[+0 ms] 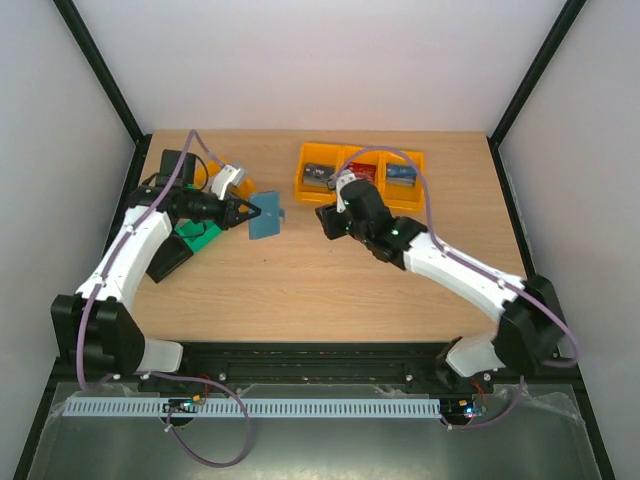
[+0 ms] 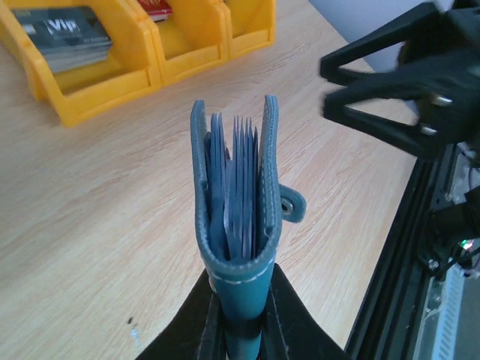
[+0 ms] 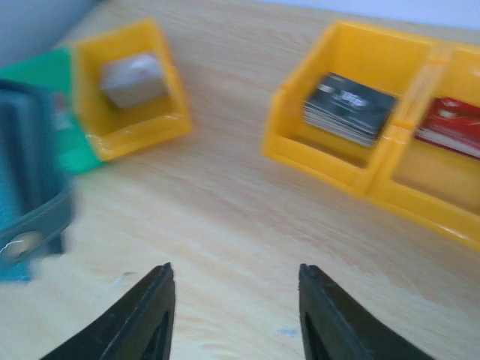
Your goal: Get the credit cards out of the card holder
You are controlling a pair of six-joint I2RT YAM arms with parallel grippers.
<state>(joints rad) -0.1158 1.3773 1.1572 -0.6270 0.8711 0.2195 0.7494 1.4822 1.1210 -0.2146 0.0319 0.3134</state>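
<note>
Left gripper: clamped narrow on the card holder at its folded spine.
Position: above the table, left of centre.
Long axis: across the left fingers, the slightly parted open edge pointing toward the right gripper.
Right gripper: jaws apart, empty, near the holder.

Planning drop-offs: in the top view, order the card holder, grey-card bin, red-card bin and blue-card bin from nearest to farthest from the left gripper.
1. card holder, held by the left gripper
2. grey-card bin, left of the row
3. red-card bin, middle
4. blue-card bin, far right
</note>
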